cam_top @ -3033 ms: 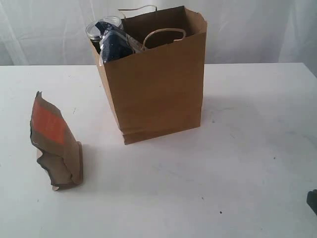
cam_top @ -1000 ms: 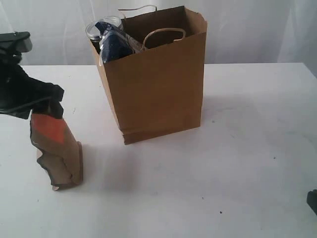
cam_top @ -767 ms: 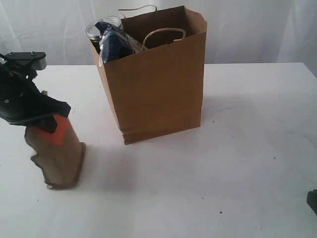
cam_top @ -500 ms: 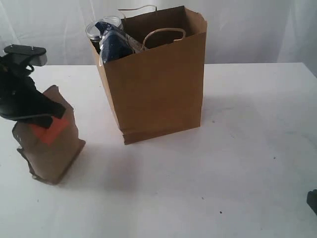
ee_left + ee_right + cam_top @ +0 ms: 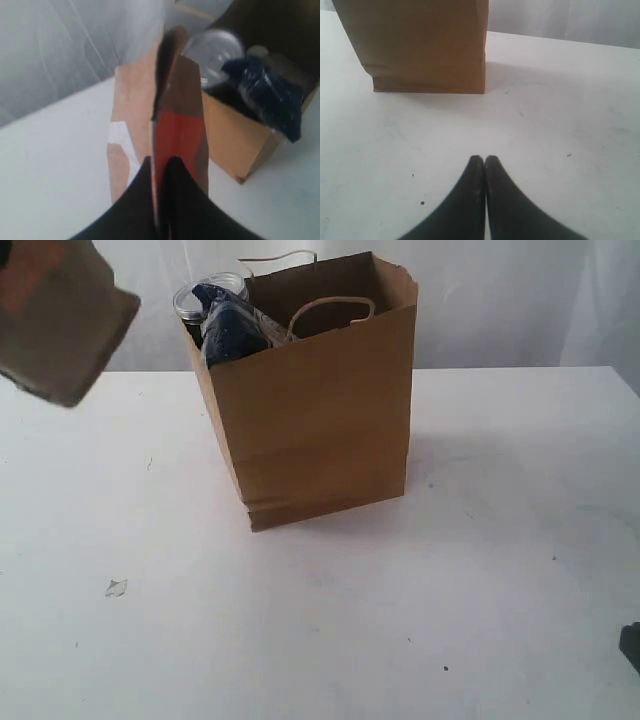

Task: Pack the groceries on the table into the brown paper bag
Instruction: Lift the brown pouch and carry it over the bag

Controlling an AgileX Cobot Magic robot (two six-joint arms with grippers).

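Observation:
The orange-brown pouch (image 5: 60,325) hangs blurred in the air at the upper left of the exterior view, off the table (image 5: 330,620). My left gripper (image 5: 159,161) is shut on the pouch (image 5: 177,130), its edge pinched between the dark fingers. The brown paper bag (image 5: 315,405) stands upright mid-table; a clear jar (image 5: 205,298) and a long navy packet (image 5: 232,325) stick out of its left side. In the left wrist view the jar (image 5: 212,50) and navy packet (image 5: 265,92) lie in the open bag (image 5: 235,135) beyond the pouch. My right gripper (image 5: 484,159) is shut and empty, low over the table, facing the bag (image 5: 420,45).
A small white crumb (image 5: 116,588) lies on the table where the pouch stood. A few dark specks (image 5: 446,668) dot the tabletop. White curtain (image 5: 520,300) hangs behind. A dark bit of the right arm (image 5: 631,645) shows at the right edge.
My left gripper closed on the pouch's top, tipped it, and lifted it off the table up to the upper left. A small crumb stays behind. The right gripper has not moved.

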